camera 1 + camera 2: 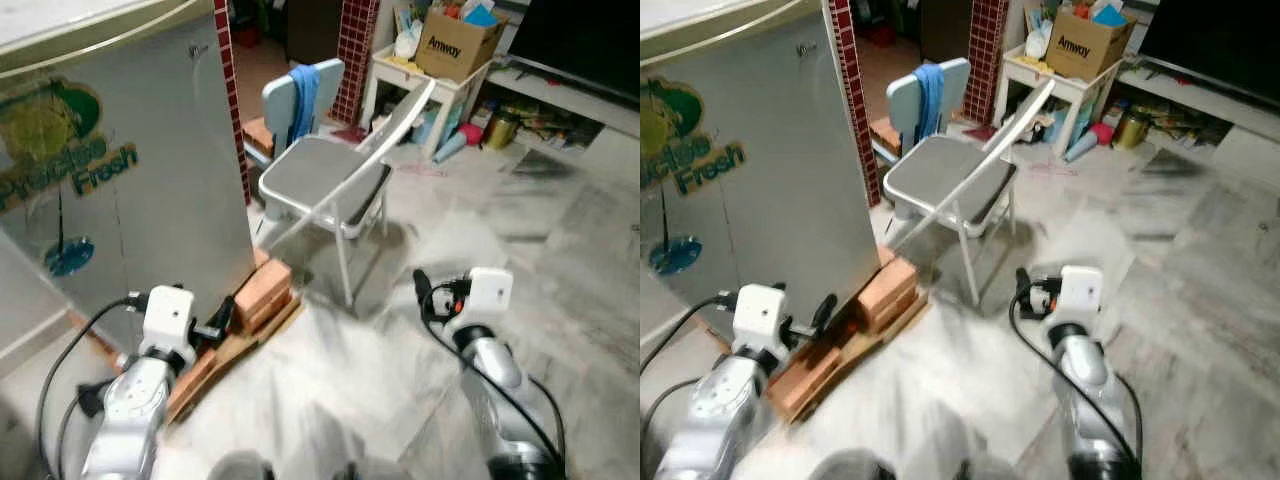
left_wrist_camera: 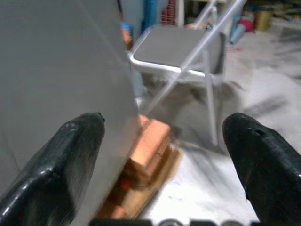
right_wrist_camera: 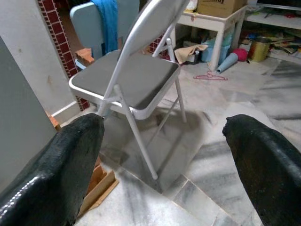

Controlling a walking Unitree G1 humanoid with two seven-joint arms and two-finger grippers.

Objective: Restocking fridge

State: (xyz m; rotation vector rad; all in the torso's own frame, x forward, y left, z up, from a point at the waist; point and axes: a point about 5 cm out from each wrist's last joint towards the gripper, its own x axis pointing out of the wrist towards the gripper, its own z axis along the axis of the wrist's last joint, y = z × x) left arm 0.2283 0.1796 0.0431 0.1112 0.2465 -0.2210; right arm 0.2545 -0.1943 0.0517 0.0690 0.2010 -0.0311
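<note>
The grey fridge (image 1: pixel 120 180) stands at the left with its door closed and a green "Fresh" sticker on the front. It rests on bricks (image 1: pixel 262 290) and wooden boards. My left gripper (image 1: pixel 224 316) is held low beside the fridge's lower corner, just above the boards. In the left wrist view it is open (image 2: pixel 164 120), with nothing between its fingers (image 2: pixel 61 165). Over the marble floor to the right, my right gripper (image 1: pixel 420 285) points toward the folding chair. It is also open (image 3: pixel 164 120) and holds nothing.
A grey folding chair (image 1: pixel 330 175) stands close to the fridge's right side. Behind it is a light blue chair (image 1: pixel 300 95) draped with a blue cloth. A white side table (image 1: pixel 400 75) carries an Amway box (image 1: pixel 455 45). Clutter lines the back wall.
</note>
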